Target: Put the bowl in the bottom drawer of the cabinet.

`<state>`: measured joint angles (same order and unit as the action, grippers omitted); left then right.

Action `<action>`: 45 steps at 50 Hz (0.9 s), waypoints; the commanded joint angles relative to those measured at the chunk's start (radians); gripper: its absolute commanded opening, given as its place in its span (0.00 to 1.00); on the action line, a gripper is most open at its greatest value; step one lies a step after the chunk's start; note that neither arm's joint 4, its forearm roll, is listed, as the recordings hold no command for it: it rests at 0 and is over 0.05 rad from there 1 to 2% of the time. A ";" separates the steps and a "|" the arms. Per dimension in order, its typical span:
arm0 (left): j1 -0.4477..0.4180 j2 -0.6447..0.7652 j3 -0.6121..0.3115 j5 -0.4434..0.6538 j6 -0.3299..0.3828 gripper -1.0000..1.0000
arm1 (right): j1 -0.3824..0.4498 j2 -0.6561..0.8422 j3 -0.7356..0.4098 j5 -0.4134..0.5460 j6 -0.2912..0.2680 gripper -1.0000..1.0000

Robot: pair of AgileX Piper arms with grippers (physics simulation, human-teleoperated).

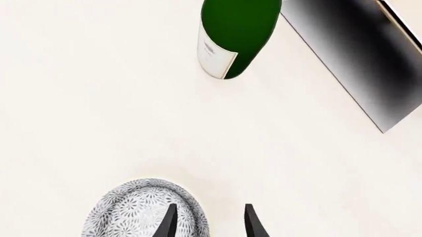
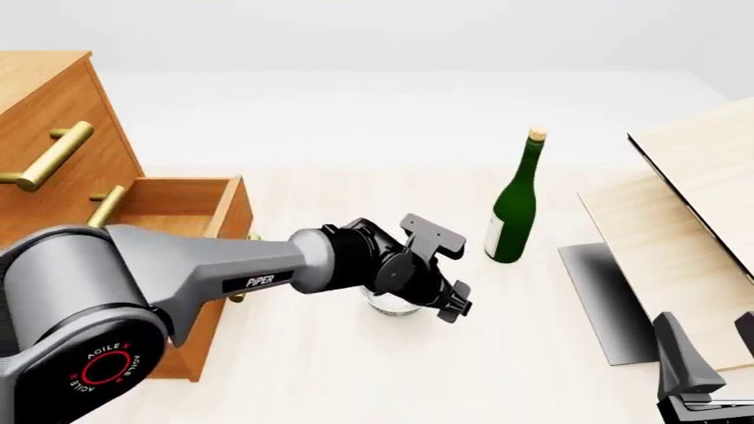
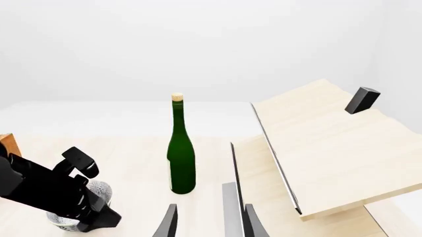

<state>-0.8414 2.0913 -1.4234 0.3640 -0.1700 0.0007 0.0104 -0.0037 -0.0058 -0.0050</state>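
Note:
The white speckled bowl sits on the table under my left gripper. That gripper is open: one finger hangs over the bowl's inside, the other over the table just outside its rim. From the front, the left arm covers most of the bowl. The bottom drawer stands pulled out of the orange-brown cabinet on the left. At the near right edge, my right gripper is open and holds nothing, far from the bowl.
A tall green bottle stands upright just right of and beyond the bowl. Pale wooden boards slope up at the right over a dark grey panel. A small black block rests on the top board.

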 commanded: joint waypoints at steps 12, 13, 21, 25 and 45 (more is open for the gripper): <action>-0.007 0.012 0.036 -0.046 -0.032 1.00 | 0.000 0.000 0.000 0.000 0.000 1.00; -0.006 0.013 0.040 -0.050 -0.031 1.00 | 0.000 0.000 0.000 0.000 0.000 1.00; 0.005 0.023 0.042 -0.055 -0.032 1.00 | 0.000 0.000 0.000 0.000 0.000 1.00; 0.007 0.027 0.043 -0.057 -0.034 1.00 | 0.000 0.000 0.000 0.000 0.000 1.00; 0.001 0.014 0.055 -0.066 -0.018 0.00 | 0.000 0.000 0.000 0.000 0.000 1.00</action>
<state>-0.8349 2.0951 -1.3800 0.3013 -0.2005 0.0008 0.0103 -0.0037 -0.0058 -0.0049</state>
